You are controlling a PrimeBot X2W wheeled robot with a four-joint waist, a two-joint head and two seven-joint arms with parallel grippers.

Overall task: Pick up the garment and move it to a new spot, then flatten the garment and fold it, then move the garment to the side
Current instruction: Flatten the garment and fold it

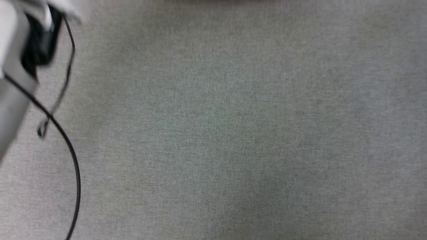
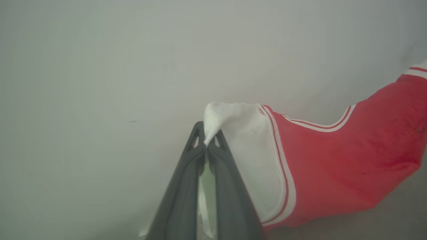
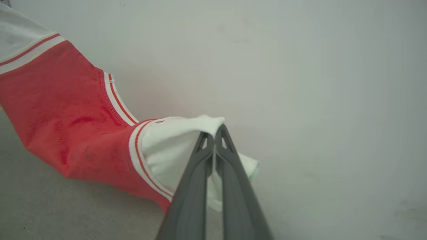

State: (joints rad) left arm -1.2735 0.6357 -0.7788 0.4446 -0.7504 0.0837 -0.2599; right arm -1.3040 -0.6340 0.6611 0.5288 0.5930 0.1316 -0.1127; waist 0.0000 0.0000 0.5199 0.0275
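L gripper [image 2: 206,141] was pinched fully closed on the tip of one white sleeve [image 2: 247,143] of the garment [image 2: 350,160], w/ a bit of white cloth poking out past the fingertips. From that sleeve the striped seam trim ran into the red body, which stretched off toward the right edge of the left wrist view, sagging at its lower edge.

R gripper [image 3: 214,135] was likewise closed tight, on the tip of the other white sleeve [image 3: 166,146]. White cloth bunched over its tips and hung behind the fingers. The red body led away to the upper left of the right wrist view.

So the garment was held up by both sleeves, spread btwn the two grippers, above a grey surface [image 3: 50,206]. Couldn't tell if its lower edge touched that surface.

In the head view a grey woven surface [image 1: 233,133] lay below. At its upper left were a blurred pale forearm [image 1: 13,83] and a looping black cable [image 1: 71,160].
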